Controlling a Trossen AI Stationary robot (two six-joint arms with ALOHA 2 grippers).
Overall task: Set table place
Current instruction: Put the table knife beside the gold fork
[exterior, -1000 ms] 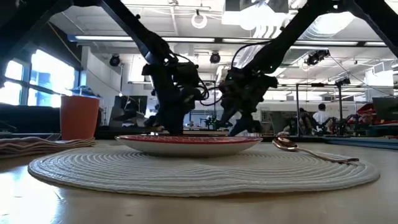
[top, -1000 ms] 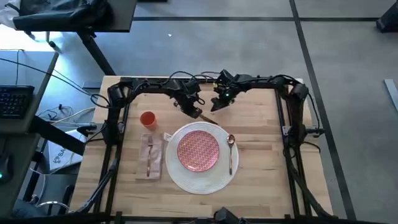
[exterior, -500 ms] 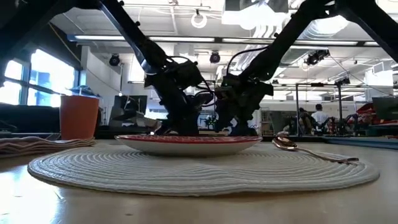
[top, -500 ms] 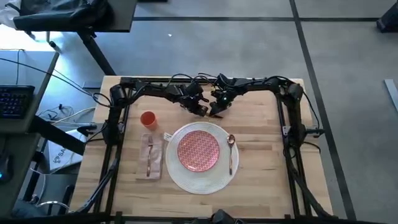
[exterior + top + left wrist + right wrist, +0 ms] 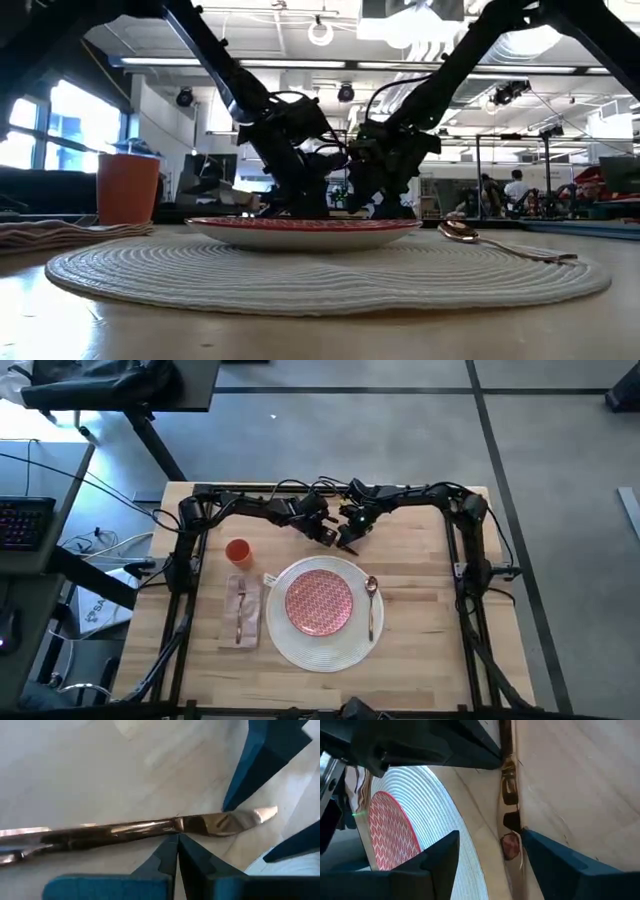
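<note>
Knife at far edge of placemat

Left pincer [image 5: 177, 851] was closed on nothing, the gold knife [image 5: 125, 831] lying just beyond its tips. Right pincer [image 5: 485, 852] stood wide, fingers straddling the knife's end. Both met just beyond the placemat [image 5: 325, 645], the knife's long axis running between them, over the surface [image 5: 420, 650].
</note>
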